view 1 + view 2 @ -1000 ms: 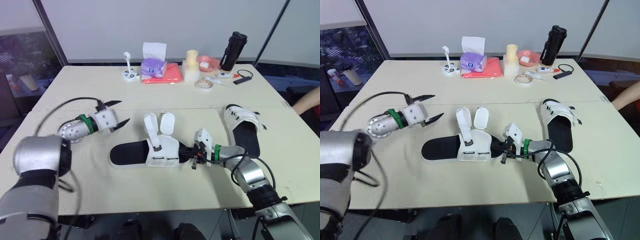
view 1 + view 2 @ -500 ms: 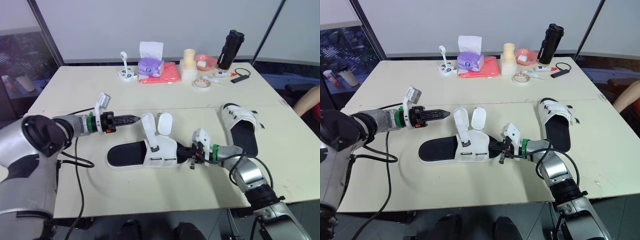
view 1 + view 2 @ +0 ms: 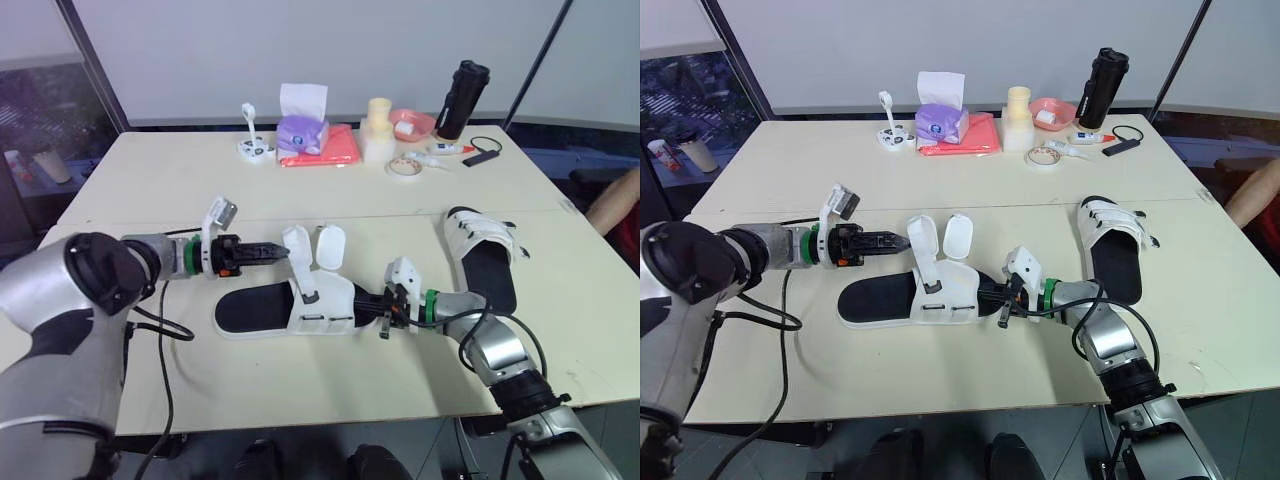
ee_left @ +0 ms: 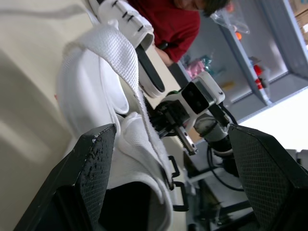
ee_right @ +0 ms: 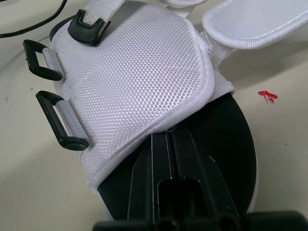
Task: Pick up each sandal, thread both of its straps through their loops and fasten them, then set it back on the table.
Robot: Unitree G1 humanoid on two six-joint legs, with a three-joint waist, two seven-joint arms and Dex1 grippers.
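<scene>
A white sandal with a black sole (image 3: 255, 305) lies flat in the middle of the table, its two straps (image 3: 297, 248) undone and standing up. My left gripper (image 3: 283, 250) is open at the nearer strap (image 4: 120, 53), which runs between its fingers. My right gripper (image 3: 368, 300) is shut on the toe end of this sandal's sole (image 5: 226, 139), just below the white upper. Two black loops (image 5: 45, 60) hang empty off the upper's side. A second sandal (image 3: 487, 255) lies to the right with its straps across the upper.
Along the table's far edge stand a purple tissue box (image 3: 303, 128), a red cloth (image 3: 335, 148), a cream cylinder (image 3: 379, 130), a pink bowl (image 3: 413, 123), a tape roll (image 3: 403, 169) and a black bottle (image 3: 462, 87). A person's arm (image 3: 615, 200) shows at the right edge.
My left gripper has swung right from the table's left side to the sandal's upright strap. The right gripper and both sandals have stayed in place.
</scene>
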